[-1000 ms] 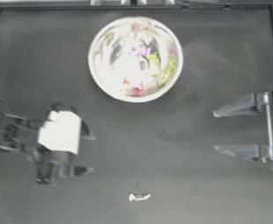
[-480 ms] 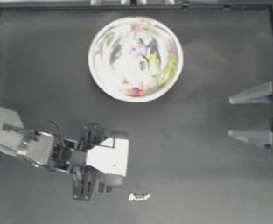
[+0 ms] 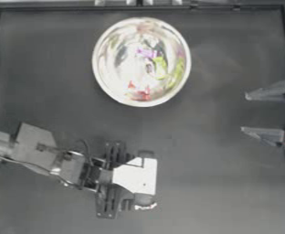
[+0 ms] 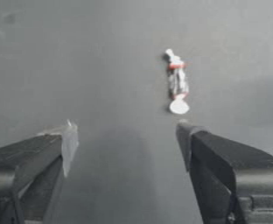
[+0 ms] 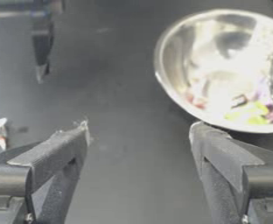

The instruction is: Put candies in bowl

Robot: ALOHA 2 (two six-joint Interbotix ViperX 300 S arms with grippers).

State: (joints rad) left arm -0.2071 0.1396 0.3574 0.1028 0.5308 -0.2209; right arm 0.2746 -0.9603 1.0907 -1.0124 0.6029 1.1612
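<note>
Candies: several seen inside bowl [image 3: 141, 61]; one white candy [image 4: 176, 83] left on desk [image 3: 218, 173], left pincer [image 4: 124, 144] spread wide above it, empty.

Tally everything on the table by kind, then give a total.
Bowl: 1
Candy still loose on the table: 1
Candies inside the bowl: coloured bits show, count unclear
Robot claws: 2, left claw, right claw
Total countable: 4

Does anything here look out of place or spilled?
Only one white candy lies on the table, outside the bowl. The open left gripper is near it; nothing is spilled.
</note>
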